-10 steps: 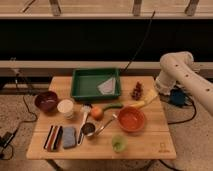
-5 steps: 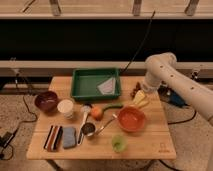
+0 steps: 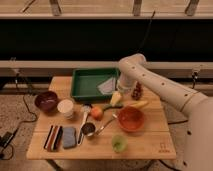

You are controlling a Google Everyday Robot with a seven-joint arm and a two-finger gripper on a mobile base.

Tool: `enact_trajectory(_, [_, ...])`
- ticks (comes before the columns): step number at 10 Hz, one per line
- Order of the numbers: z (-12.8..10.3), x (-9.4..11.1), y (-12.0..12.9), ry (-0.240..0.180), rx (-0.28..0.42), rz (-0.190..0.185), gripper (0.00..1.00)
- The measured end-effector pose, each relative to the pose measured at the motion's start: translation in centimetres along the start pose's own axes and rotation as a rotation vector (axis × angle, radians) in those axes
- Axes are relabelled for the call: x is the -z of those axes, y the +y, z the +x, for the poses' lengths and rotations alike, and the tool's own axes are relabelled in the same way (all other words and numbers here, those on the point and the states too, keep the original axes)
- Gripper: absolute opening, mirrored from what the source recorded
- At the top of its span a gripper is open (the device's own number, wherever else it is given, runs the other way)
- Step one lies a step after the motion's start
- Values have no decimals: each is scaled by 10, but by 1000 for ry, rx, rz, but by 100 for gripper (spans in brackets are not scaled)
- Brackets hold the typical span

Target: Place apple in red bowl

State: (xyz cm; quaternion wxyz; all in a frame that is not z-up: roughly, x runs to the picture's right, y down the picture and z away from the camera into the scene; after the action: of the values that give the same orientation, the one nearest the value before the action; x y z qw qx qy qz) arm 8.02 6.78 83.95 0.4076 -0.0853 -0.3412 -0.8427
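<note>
The apple (image 3: 97, 113), small and orange-red, lies on the wooden table (image 3: 150, 150) near its middle. The red bowl (image 3: 131, 119), wide and bright orange-red, stands just right of it and looks empty. My white arm reaches in from the right and bends down over the table. My gripper (image 3: 116, 99) hangs by the front right corner of the green tray, a little above and to the right of the apple, and left of the bowl's far rim. It holds nothing that I can see.
A green tray (image 3: 85, 91) with a white paper (image 3: 107, 86) sits at the back. A banana (image 3: 139, 104) and a dark grape cluster (image 3: 137, 92) lie behind the red bowl. A maroon bowl (image 3: 46, 101), white cup (image 3: 65, 107), spoon (image 3: 84, 119), small dark cup (image 3: 88, 129), green cup (image 3: 118, 143) and blue sponge (image 3: 69, 137) are also there.
My arm has swung left from the table's right edge to the tray's front right corner, and the gripper has come down near the apple. The objects have not moved.
</note>
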Motion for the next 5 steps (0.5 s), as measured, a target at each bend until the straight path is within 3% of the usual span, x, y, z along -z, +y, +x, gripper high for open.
enact_trajectory(4, [29, -50, -39, -23, 44, 51, 80])
enact_trajectory(5, [29, -54, -42, -28, 44, 56, 80])
